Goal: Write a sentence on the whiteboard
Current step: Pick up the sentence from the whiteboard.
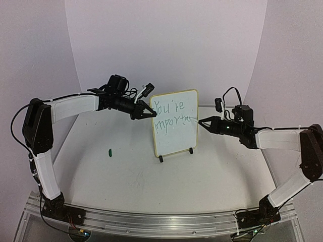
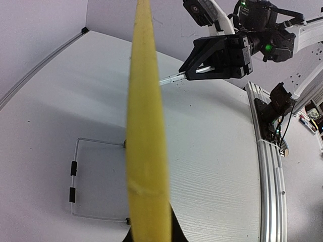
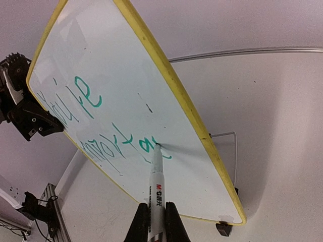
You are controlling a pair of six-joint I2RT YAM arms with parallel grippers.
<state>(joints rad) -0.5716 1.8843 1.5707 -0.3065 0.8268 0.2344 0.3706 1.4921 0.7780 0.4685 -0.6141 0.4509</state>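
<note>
The right fingers (image 1: 203,122) are closed around the white barrel of a marker (image 3: 157,186). The right wrist view shows one finger pressed against each side of the barrel, just below its printed label. The marker's tip touches the whiteboard (image 1: 176,140) at the end of the second line of writing, towards the board's right edge.

The left fingers (image 1: 150,114) are closed on the board's left edge, near its upper corner. In the left wrist view the pale-yellow frame runs straight up the middle of the picture from between them.

The whiteboard stands upright on small black feet (image 1: 161,159) in the middle of the table (image 1: 126,174), between the two arms. Its face is turned towards the arm bases.

The sentence (image 1: 169,107) is in thin green handwriting. The top line reads "You're" and the second line reads "importa", with the pen at that last letter. The lower half of the board is bare.

Behind the board, a thin wire stand (image 2: 74,176) with two black sleeves lies flat on the table. A small dark green object (image 1: 109,150) sits on the table, well to the left of the board. A metal rail (image 1: 151,222) along the near edge carries both arm bases.
</note>
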